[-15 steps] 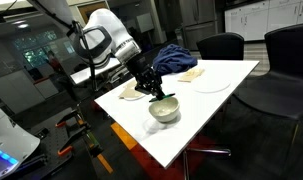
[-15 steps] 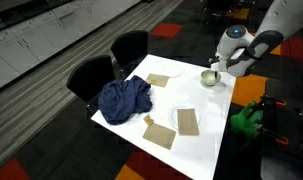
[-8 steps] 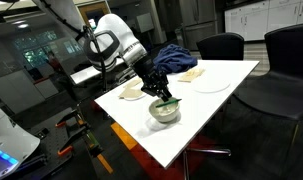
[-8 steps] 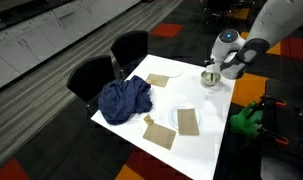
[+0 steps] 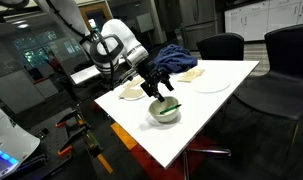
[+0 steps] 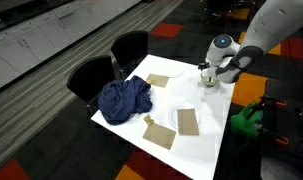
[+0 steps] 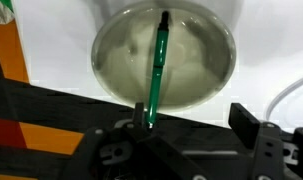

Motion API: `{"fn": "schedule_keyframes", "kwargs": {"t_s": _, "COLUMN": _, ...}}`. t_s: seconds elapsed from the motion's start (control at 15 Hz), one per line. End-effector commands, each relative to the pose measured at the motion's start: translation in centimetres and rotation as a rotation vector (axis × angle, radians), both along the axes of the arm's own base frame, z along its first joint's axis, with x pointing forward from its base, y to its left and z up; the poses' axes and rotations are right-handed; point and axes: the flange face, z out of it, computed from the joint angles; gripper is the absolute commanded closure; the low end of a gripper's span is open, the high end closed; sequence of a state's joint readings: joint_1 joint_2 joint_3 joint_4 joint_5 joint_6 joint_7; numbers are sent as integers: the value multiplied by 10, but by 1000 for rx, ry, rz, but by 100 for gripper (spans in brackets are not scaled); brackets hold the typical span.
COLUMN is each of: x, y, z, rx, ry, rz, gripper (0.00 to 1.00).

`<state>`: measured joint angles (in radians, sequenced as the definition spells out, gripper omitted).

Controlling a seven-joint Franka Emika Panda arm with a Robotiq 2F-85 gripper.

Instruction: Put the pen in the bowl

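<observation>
In the wrist view the pen (image 7: 157, 70), a thin dark green stick, slants inside the white bowl (image 7: 209, 62). Its far tip rests against the bowl's far wall, and its near end sticks out over the near rim beside my left finger (image 7: 141, 122). My gripper (image 7: 194, 122) stands open just above the bowl's near edge, its two fingers wide apart with the pen and bowl showing between them. In both exterior views the gripper (image 5: 159, 90) (image 6: 213, 68) hovers right over the bowl (image 5: 165, 113) (image 6: 208, 79) near a table corner.
A blue cloth (image 5: 176, 58) (image 6: 124, 98) lies heaped on the white table (image 5: 206, 110). A flat white plate (image 5: 211, 83), a shallow dish (image 5: 131, 92) and tan napkins (image 6: 188, 121) lie around it. Black chairs (image 5: 221, 45) (image 6: 131, 48) stand at the table's edges.
The jaws have gone from shut on the pen to wide open, and the pen now leans in the bowl. The gripper has lowered slightly.
</observation>
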<state>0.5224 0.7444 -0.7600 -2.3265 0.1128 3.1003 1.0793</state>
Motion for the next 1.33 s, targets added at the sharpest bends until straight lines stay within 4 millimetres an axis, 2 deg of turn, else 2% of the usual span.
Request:
{"fn": "schedule_keyframes", "kwargs": {"t_s": 0.0, "x": -2, "y": 4, "z": 24, "rx": -31, "ry": -35, "rz": 24, "gripper": 0}}
{"fn": "schedule_keyframes", "kwargs": {"t_s": 0.33, "x": -7, "y": 11, "z": 71, "rx": -40, "ry": -62, "rz": 107, "gripper": 0}}
{"fn": "schedule_keyframes", "kwargs": {"t_s": 0.87, "x": 9, "y": 50, "z": 147, "rx": 103, "ry": -65, "rz": 472, "gripper": 0}}
{"fn": "schedule_keyframes", "kwargs": {"t_s": 1.27, "x": 4, "y": 92, "z": 183, "rx": 247, "ry": -11, "rz": 701, "gripper": 0}}
